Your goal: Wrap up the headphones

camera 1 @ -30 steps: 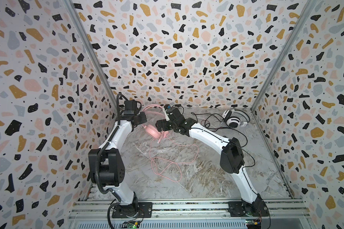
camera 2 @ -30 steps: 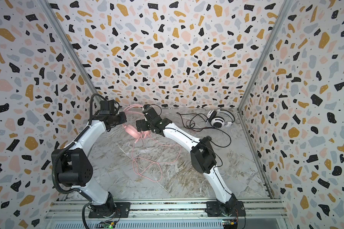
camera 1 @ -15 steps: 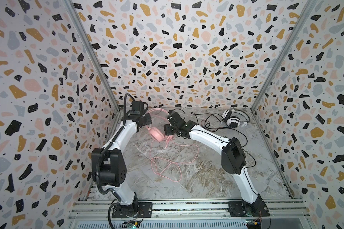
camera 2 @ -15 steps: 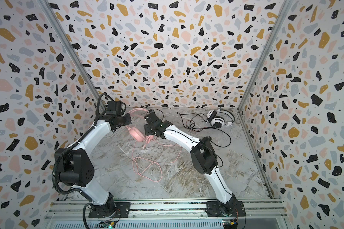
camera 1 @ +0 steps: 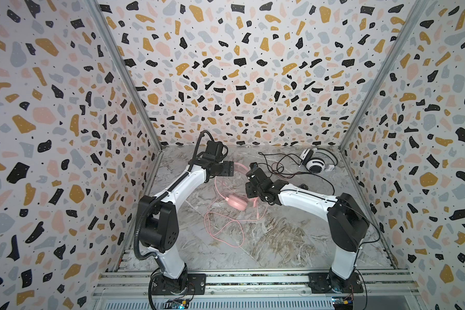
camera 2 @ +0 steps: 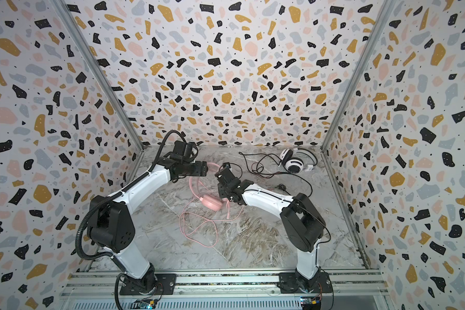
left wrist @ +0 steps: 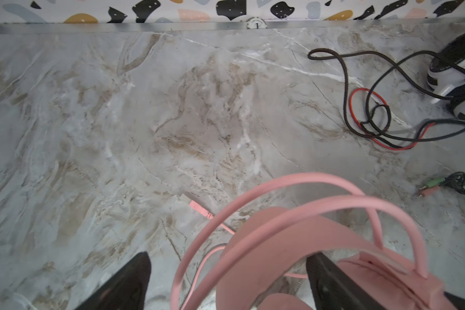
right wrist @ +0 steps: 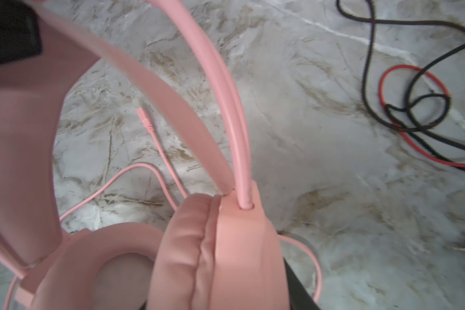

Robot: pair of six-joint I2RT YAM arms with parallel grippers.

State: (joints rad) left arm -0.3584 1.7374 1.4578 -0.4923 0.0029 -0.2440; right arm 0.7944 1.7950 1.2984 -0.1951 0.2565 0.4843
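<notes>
In both top views the pink plastic over-ear headset lies mid-frame on the grey marbled tabletop, and the white-and-black over-ear headset sits upper right. Left wrist view: the left claw gapes wide around the pink headband. Right wrist view: the right claw clamps one pink earcup.

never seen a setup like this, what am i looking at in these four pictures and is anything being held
Two white robot arms stand on a marble-patterned table inside patterned walls. Two pictures look down from overhead; two come from cameras on the arms' wrists. A pink headset is in the middle, its pink cord loose; a white-and-black headset sits at the far right corner. The right tool grips one pink ear cup. The left tool is open around the headband.
</notes>
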